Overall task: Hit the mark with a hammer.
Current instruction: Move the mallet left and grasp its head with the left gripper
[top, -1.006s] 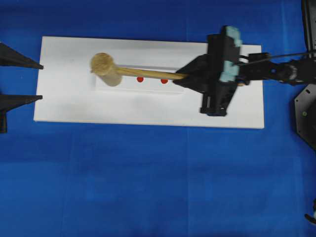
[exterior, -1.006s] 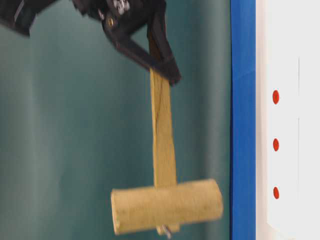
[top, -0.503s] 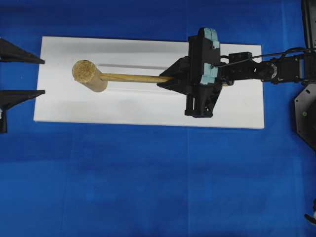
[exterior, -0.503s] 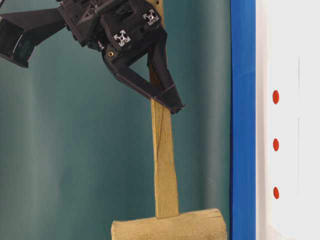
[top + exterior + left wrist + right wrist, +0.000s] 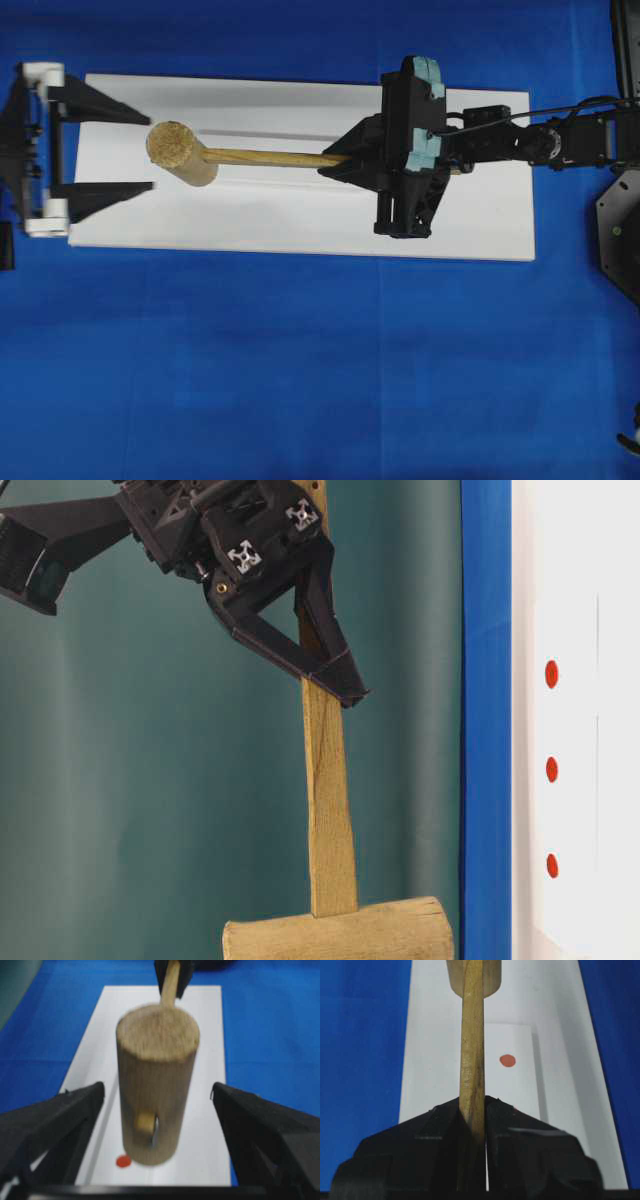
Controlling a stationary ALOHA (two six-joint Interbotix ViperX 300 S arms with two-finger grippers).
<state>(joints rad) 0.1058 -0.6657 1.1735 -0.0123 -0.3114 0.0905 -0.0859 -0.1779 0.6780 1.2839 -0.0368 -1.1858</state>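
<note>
Hammer (image 5: 215, 156) is hanging in the air above the white block (image 5: 300, 215), its thick head at the upper left of the overhead frame and its handle running rightward. We are gripping that handle with our right gripper (image 5: 335, 162), whose fingers (image 5: 440, 1125) are closing tight on both sides of the wood. Our left gripper (image 5: 150, 145) is sitting at the left edge with its fingers (image 5: 60, 1115) spreading wide on either side of the head, touching nothing. Low in the left wrist frame, the mark (image 5: 123, 1161) is peeking out just beside the head.
</note>
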